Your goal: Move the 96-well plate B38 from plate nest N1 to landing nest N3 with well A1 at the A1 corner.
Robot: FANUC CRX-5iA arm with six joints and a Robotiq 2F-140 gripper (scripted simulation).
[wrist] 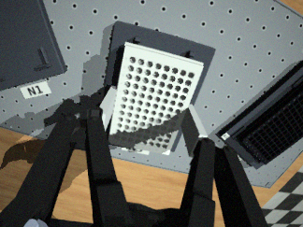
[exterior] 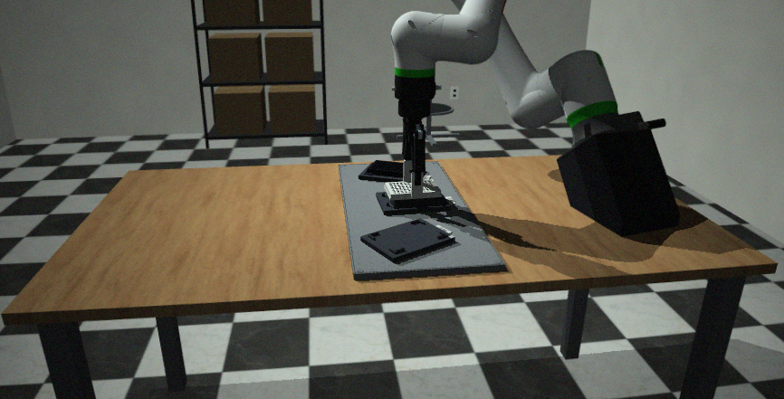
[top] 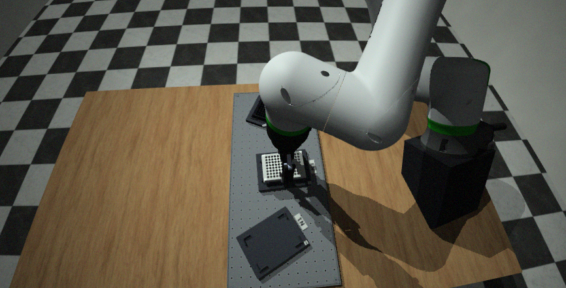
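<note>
My gripper (top: 288, 171) is shut on the white 96-well plate B38 (top: 273, 166), with a finger on each long side. It holds the plate level, low over the middle dark nest (top: 263, 186); I cannot tell whether the plate touches it. In the wrist view the plate (wrist: 155, 98) lies between my fingers, lined up over that nest (wrist: 162, 38). The nest N1 (top: 273, 241) stands empty and turned at an angle at the near end, with its label (wrist: 35, 91) beside it. The black plate B83 (top: 258, 112) sits on the far nest, partly hidden by my arm.
All three nests stand on a grey perforated deck (top: 245, 206) on a wooden table. My black base block (top: 447, 179) stands to the right of the deck. My arm's elbow hangs over the far end of the deck.
</note>
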